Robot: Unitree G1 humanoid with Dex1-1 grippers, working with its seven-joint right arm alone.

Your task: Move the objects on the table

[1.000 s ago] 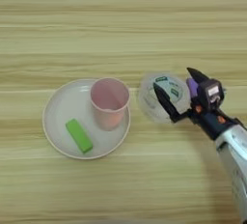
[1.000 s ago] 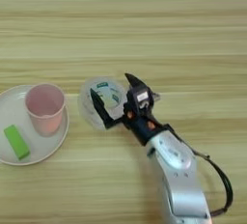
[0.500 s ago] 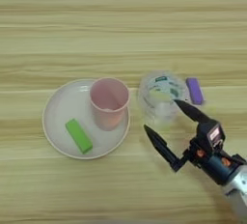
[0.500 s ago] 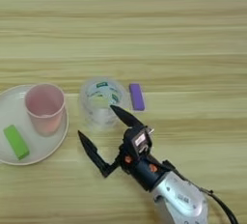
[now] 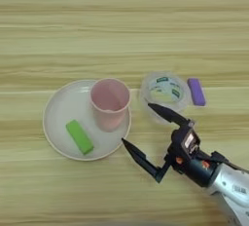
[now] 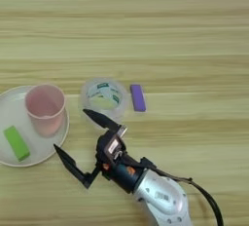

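A pale round plate (image 5: pixel 61 108) lies at the left of the table (image 5: pixel 121 30). On it stand a pink paper cup (image 5: pixel 110 102), upright, and a green rectangular block (image 5: pixel 80 136) lying flat. Right of the plate lies a clear tape roll (image 5: pixel 165 91) with a green-white label, and a small purple block (image 5: pixel 196 91) sits just beyond it. My right gripper (image 5: pixel 136 125) is open, its two black fingers spread wide, below the cup and tape roll, near the plate's right rim. It holds nothing.
The silver forearm (image 6: pixel 160 196) comes in from the bottom right. Bare wood stretches across the upper half of the table and to the right of the purple block (image 6: pixel 138 97).
My gripper was around the tape roll a second ago. It has drawn back toward the bottom, then shifted left toward the plate, fingers spread. The tape roll stays beside the purple block.
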